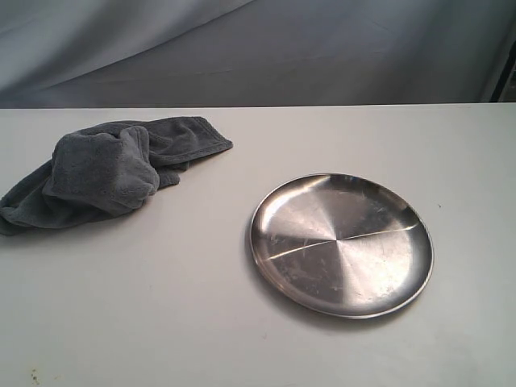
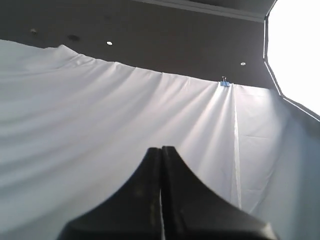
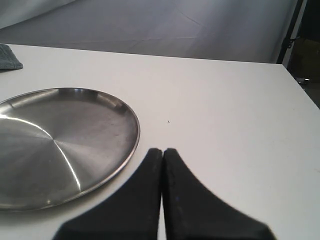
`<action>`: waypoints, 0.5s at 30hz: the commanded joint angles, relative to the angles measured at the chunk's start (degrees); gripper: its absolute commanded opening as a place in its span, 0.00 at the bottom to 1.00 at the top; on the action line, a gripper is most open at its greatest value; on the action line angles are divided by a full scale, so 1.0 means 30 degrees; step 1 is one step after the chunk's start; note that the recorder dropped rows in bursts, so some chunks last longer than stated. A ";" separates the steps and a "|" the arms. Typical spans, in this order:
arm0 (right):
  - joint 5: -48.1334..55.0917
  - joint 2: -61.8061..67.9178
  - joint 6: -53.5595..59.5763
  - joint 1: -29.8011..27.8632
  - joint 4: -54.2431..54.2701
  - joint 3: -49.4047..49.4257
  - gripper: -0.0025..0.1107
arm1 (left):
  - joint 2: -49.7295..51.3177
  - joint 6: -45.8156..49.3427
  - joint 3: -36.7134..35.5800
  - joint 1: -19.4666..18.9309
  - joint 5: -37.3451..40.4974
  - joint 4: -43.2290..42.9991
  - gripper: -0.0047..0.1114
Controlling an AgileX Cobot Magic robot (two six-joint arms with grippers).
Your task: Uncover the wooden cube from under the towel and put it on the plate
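Here's the white table, and the dark grey towel sits bunched near the far left corner, heaped into a blocky hump, one end trailing out to the left edge. Over toward the right, the steel plate lies flat, well apart from the towel, its brushed face catching streaks of light. Behind the far edge hangs a grey backdrop cloth.

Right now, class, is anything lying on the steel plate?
No, the plate shows only bare brushed metal, and the towel lies apart from it.
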State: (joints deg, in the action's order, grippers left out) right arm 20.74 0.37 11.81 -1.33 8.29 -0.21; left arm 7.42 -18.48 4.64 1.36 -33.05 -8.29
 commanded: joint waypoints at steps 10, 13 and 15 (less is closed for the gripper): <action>-0.0196 -0.0123 0.0005 0.0071 -0.0047 0.0070 0.02 | 1.3680 -0.3832 0.9206 0.0095 0.1022 -0.6887 0.04; -0.0196 -0.0123 0.0005 0.0071 -0.0047 0.0070 0.02 | 1.5802 -0.3786 1.0478 0.0095 0.1817 -0.7436 0.04; -0.0196 -0.0123 0.0005 0.0071 -0.0047 0.0070 0.02 | 1.6740 -0.3697 1.1004 0.0095 0.1817 -0.8635 0.04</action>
State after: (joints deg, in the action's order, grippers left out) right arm 20.74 0.37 11.81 -1.33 8.29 -0.21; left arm 54.15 -29.15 35.51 1.36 -28.55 -30.46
